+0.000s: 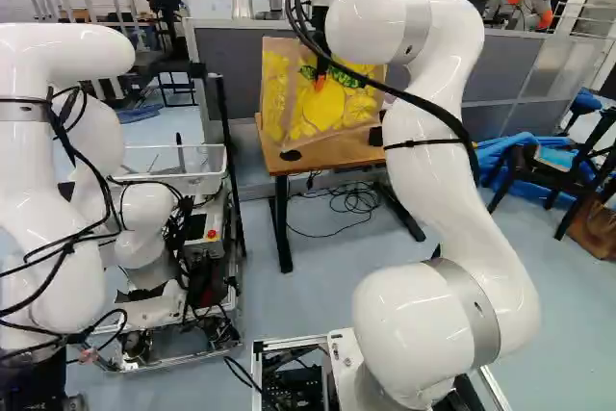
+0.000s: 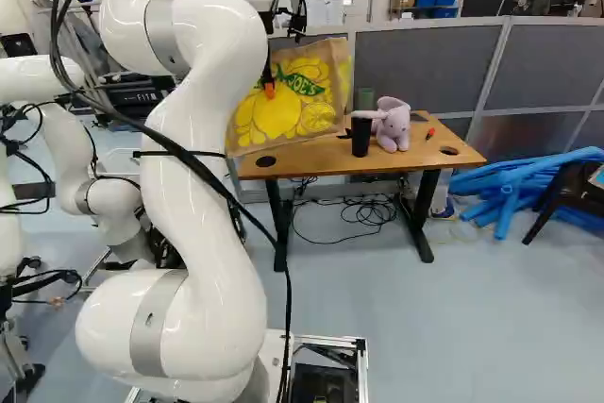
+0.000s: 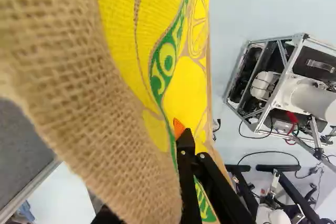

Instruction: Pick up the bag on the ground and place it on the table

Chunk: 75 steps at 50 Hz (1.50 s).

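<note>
- The black gripper [image 2: 269, 84] looks clenched on the yellow-printed burlap bag [image 2: 310, 106] — one finger overlies the print, likely pinning the fabric; burlap hides the other.
- The bag is upright, slightly tilted, over the brown wooden table [image 2: 425, 150] — ready for release once supported; base contact is unclear.

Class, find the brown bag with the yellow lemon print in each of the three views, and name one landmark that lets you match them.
Left base view: the bag is at upper middle, left of the white arm.
Right base view: right of the arm, overlapping the table's left part.
Wrist view: close ahead, beside the orange pad.
Shared landmark: that orange pad, against the printed side.
</note>
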Available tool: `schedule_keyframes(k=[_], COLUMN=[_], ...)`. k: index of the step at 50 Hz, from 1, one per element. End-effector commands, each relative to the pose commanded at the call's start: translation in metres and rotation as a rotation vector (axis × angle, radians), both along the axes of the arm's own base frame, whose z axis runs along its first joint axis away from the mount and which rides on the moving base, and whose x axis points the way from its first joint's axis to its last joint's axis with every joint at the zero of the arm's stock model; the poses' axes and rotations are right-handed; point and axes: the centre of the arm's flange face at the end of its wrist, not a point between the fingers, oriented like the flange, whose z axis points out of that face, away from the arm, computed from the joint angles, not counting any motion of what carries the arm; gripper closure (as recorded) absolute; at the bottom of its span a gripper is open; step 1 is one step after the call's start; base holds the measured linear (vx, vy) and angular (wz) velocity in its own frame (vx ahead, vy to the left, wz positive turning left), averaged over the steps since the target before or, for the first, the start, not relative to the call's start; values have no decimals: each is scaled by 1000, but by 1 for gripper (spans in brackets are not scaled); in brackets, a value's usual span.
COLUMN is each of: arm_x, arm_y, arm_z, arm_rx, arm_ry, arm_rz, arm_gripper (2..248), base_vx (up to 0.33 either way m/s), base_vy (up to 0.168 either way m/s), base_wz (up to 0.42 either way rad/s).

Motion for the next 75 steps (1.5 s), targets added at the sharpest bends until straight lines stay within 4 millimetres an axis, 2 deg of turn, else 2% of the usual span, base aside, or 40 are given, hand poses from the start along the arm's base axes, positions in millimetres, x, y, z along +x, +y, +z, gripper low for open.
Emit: schedule_keyframes(k=[75], arm_x=[64], arm_y=[4], arm_z=[-120], arm_rx=[2], arm_ry=[-28], arm_rz=[-1], arm_gripper=[226], base_vx=[0], base_vy=[0], base_wz=[0])
